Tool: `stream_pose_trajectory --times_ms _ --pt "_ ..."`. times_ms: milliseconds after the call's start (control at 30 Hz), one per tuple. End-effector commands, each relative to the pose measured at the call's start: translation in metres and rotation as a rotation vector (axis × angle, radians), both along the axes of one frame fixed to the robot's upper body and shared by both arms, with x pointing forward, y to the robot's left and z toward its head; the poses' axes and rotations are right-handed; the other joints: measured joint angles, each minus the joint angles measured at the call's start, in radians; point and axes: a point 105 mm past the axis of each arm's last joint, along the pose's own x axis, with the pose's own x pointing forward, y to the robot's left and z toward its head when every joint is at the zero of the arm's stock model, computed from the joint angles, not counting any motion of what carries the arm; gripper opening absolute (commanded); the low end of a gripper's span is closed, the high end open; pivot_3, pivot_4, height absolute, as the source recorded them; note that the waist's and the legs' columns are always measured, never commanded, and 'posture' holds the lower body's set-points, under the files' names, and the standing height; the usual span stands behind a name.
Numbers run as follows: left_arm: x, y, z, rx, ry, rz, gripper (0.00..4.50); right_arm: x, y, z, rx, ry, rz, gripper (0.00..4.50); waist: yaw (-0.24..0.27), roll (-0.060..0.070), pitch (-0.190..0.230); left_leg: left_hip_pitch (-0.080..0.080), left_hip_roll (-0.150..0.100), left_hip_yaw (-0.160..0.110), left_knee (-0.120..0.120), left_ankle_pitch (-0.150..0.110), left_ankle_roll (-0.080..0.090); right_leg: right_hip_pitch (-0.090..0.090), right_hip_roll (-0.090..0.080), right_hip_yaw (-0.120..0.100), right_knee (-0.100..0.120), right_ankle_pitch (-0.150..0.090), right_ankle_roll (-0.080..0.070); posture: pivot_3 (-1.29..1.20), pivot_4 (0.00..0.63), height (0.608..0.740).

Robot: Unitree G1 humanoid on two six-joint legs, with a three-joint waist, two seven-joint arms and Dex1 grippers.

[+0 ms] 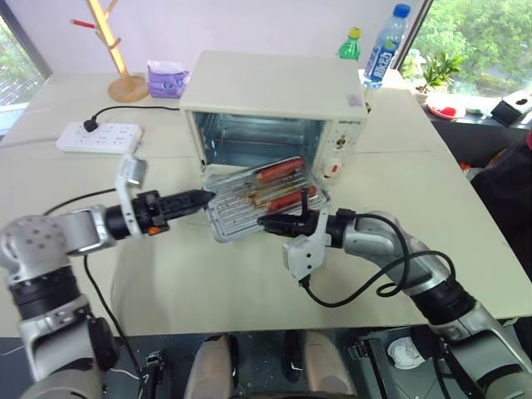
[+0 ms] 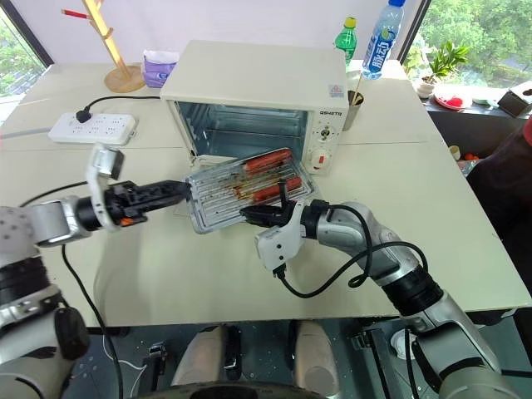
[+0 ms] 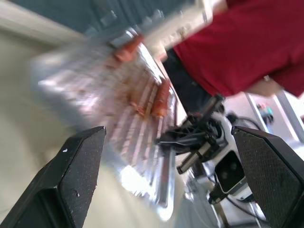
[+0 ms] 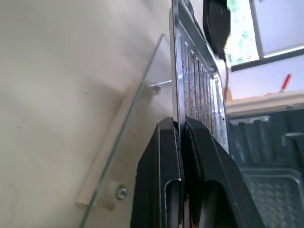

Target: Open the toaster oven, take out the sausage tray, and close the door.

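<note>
Nearest the robot, the right gripper [image 1: 268, 223] has its two black fingers pinched tight on the near rim of the sausage tray [image 1: 237, 212]; the right wrist view shows the thin metal edge clamped between the pads, with the lowered glass door [image 4: 128, 137] lying flat just beneath it. The left gripper [image 1: 203, 198] sits at the tray's left edge, pointing level toward it, with its fingers [image 3: 71, 175] spread wide on either side of the tray's corner in the left wrist view and closed on nothing. The ribbed silver tray is held above the table [image 1: 249, 283], tilted, just in front of the oven's mouth and over the open door, with two red sausages [image 1: 278, 173] lying on its right half. Behind it stands the cream-white toaster oven [image 1: 274, 91], its cavity open and its knob panel on the right side. Farther back on the table are a white power strip [image 1: 100, 135], a wooden stand [image 1: 116, 50], a purple pack [image 1: 166, 79], a green bottle [image 1: 352, 43] and a blue-labelled bottle [image 1: 384, 41]. A person in a red top [image 3: 228, 52] shows in the left wrist view.
</note>
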Motion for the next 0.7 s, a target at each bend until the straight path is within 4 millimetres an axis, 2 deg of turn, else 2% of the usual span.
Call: stream_pose_trajectory --times_ms 33,133,200,267,467,700 --pt "-0.01 0.016 0.012 -0.013 -0.018 0.007 4.5 0.003 -0.001 0.019 0.052 -0.068 0.003 0.02 -0.001 0.0 0.0 0.0 0.0 0.0 0.0 0.0 0.0 0.0 0.0 0.0 0.0 0.0 0.0 0.0 0.15 0.722" --pt "-0.018 0.024 0.007 -0.006 0.015 0.015 4.5 0.002 -0.001 0.02 0.058 -0.071 0.009 0.02 -0.001 0.0 0.0 0.0 0.0 0.0 0.0 0.0 -0.001 0.0 -0.001 0.0 0.0 0.0 0.0 0.0 0.15 0.722" --pt "-0.016 0.022 -0.004 -0.012 0.052 0.033 4.5 0.0 0.001 0.022 0.059 -0.076 0.027 0.02 0.004 0.0 0.0 0.0 0.0 0.0 0.0 0.0 -0.001 0.0 -0.001 0.0 0.0 0.0 0.0 0.0 0.15 0.722" --pt "-0.014 0.014 -0.013 -0.02 0.075 0.031 4.5 -0.002 0.003 0.023 0.059 -0.08 0.043 0.02 0.006 0.0 0.0 0.0 0.0 0.0 0.0 0.0 -0.001 0.001 -0.001 0.0 0.0 0.0 0.0 0.0 0.15 0.722" --pt "-0.005 -0.015 -0.023 -0.074 0.098 -0.013 4.5 -0.007 0.006 0.027 0.067 -0.083 0.077 0.02 0.002 -0.002 -0.001 0.0 -0.001 0.0 0.0 0.0 -0.001 0.002 -0.002 0.0 -0.001 0.0 0.0 0.0 0.15 0.722" --pt "0.003 -0.036 -0.025 -0.115 0.121 -0.05 4.5 -0.01 0.005 0.026 0.057 -0.073 0.083 0.02 0.002 -0.002 -0.001 0.0 -0.001 0.0 0.0 0.001 -0.001 0.002 -0.001 0.0 -0.001 0.0 0.0 0.0 0.15 0.722"
